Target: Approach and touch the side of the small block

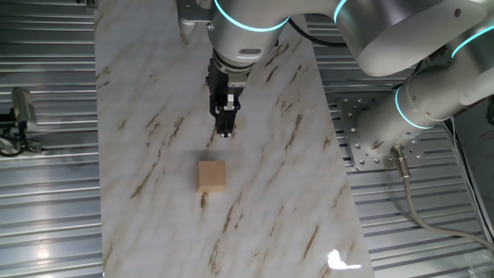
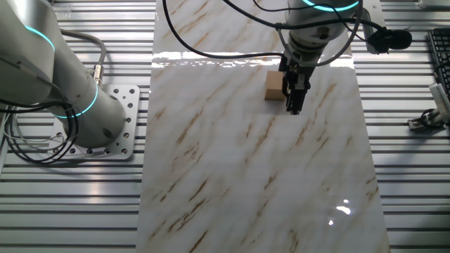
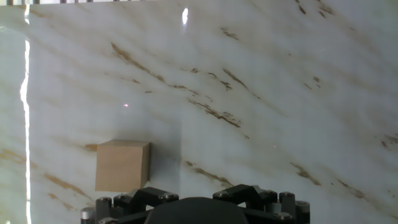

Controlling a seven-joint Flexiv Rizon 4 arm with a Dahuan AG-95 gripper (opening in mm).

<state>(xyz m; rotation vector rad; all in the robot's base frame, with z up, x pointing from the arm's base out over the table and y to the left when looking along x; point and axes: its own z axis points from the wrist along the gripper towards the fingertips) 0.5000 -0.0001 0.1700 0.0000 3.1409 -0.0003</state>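
The small block (image 1: 211,176) is a plain tan cube resting on the marble-patterned board (image 1: 154,93). My gripper (image 1: 225,133) points down over the board, a short way beyond the block and slightly to its right, apart from it. Its dark fingers are spread wide apart and hold nothing. In the other fixed view the gripper (image 2: 293,109) hangs just right of and in front of the block (image 2: 273,87). In the hand view the block (image 3: 122,165) sits at lower left. The gripper's dark fingers show along the bottom edge there, spread left and right.
Ribbed metal tabletop surrounds the board (image 2: 211,176). The arm's base plate (image 2: 112,133) stands beside the board, also in the first fixed view (image 1: 370,139). A small metal fixture (image 1: 19,116) sits off the board's other side, and a black device (image 2: 390,39) near its far corner.
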